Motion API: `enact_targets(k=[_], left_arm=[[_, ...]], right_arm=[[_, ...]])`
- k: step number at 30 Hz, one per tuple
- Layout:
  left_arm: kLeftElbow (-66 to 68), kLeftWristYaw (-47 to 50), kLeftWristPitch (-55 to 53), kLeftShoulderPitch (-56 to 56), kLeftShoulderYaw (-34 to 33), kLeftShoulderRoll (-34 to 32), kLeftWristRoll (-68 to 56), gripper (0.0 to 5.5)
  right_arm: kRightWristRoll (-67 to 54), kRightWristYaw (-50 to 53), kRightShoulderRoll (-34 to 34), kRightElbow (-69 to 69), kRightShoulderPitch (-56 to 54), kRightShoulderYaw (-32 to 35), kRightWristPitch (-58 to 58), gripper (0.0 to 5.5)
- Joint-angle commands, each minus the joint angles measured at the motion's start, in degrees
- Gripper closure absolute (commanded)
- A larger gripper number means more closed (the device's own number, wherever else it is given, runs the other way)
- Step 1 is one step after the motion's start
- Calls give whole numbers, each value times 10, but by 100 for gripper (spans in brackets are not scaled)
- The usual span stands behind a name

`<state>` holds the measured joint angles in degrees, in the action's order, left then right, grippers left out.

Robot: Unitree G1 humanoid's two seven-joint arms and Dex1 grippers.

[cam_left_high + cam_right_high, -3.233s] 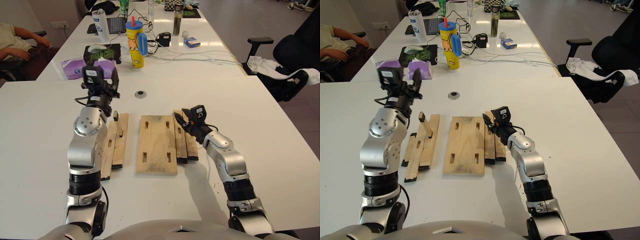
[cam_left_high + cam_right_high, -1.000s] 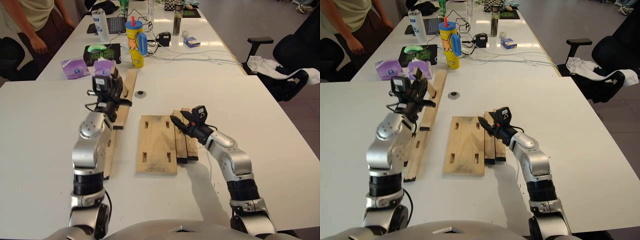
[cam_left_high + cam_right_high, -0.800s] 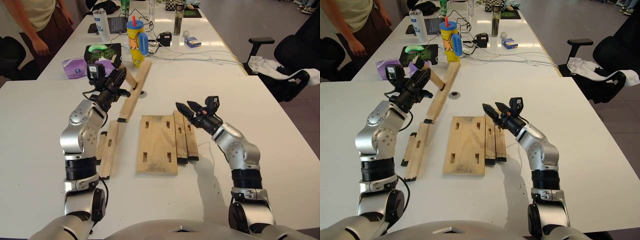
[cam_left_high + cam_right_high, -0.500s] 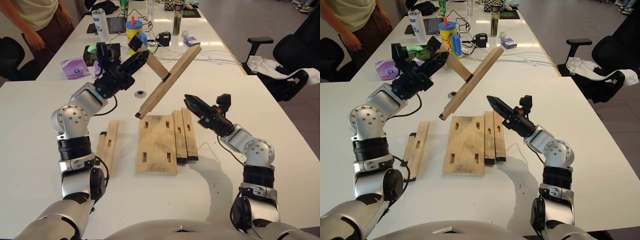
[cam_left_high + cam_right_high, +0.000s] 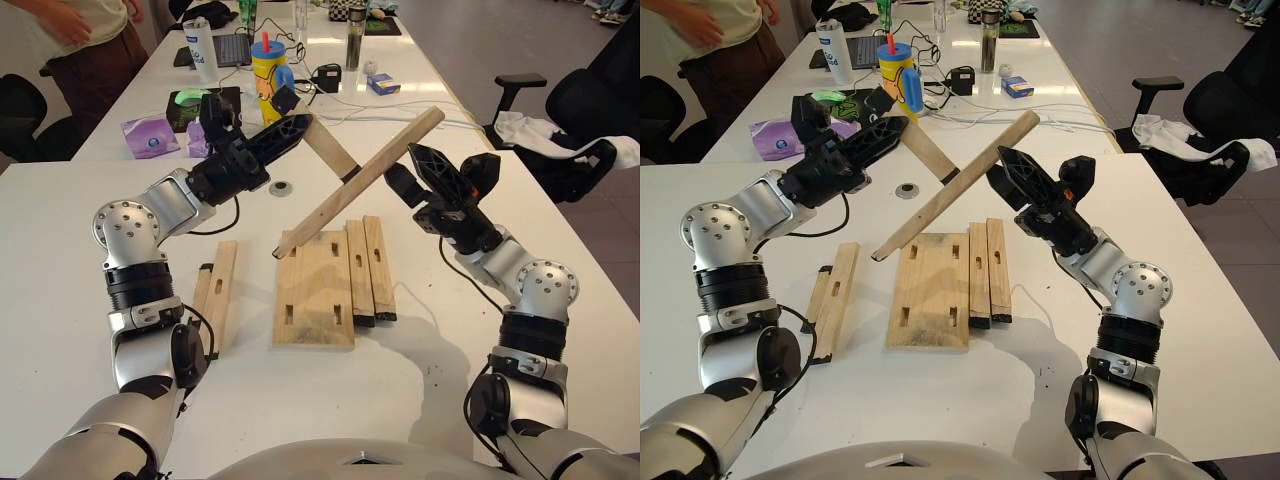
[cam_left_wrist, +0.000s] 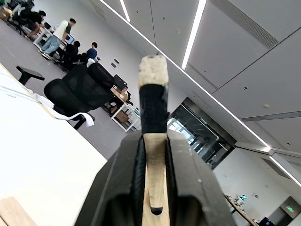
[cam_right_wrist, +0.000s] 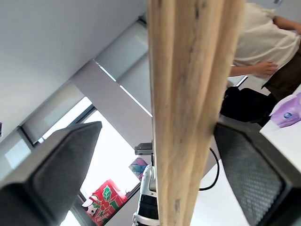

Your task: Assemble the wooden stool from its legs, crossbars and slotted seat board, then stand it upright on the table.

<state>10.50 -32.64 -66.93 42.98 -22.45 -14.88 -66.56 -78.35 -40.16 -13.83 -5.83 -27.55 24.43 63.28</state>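
A long wooden leg (image 5: 330, 205) with a short crossbar (image 5: 325, 150) fixed across it hangs slanted above the slotted seat board (image 5: 315, 290). My left gripper (image 5: 288, 125) is shut on the crossbar's free end, seen close in the left wrist view (image 6: 153, 141). At the leg's raised end my right gripper (image 5: 402, 162) is open, one pad (image 7: 66, 169) on each side of the leg (image 7: 188, 117). Two more legs (image 5: 365, 265) lie against the board's right edge. A third piece (image 5: 215, 290) lies flat to the board's left.
Behind the work area stand a yellow cup (image 5: 270, 85), a tissue pack (image 5: 150, 135), a bottle (image 5: 200, 50) and cables. A round cable grommet (image 5: 281, 187) sits in the table. A black office chair (image 5: 585, 120) stands off the table's right side.
My left arm has swung the leg-and-crossbar piece higher and to the right. My right gripper has risen from near the flat legs to the leg's upper end.
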Motion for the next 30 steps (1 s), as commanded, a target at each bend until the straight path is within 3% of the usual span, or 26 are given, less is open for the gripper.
enact_targets(k=[1, 6, 18, 23, 24, 30], left_arm=[[12, 3, -23, 21, 4, -1, -22, 510], [17, 8, -37, 25, 0, -1, -38, 510], [-14, 9, -35, 1, 16, -4, -43, 510], [-34, 0, -2, -7, 28, -6, -22, 510], [-38, -1, 6, -9, 31, -6, -16, 473], [-26, 21, -6, -3, -3, 3, -71, 383]], right_arm=[[-49, 13, -5, -4, -15, 8, 14, 120], [-44, 18, -12, 3, -10, -13, 16, 159], [9, -27, -20, 35, 10, -49, -26, 341], [8, -20, -19, 22, 9, -47, -27, 341], [9, -19, -18, 20, 8, -46, -29, 341], [-13, -13, -21, 9, 12, -35, -20, 341]])
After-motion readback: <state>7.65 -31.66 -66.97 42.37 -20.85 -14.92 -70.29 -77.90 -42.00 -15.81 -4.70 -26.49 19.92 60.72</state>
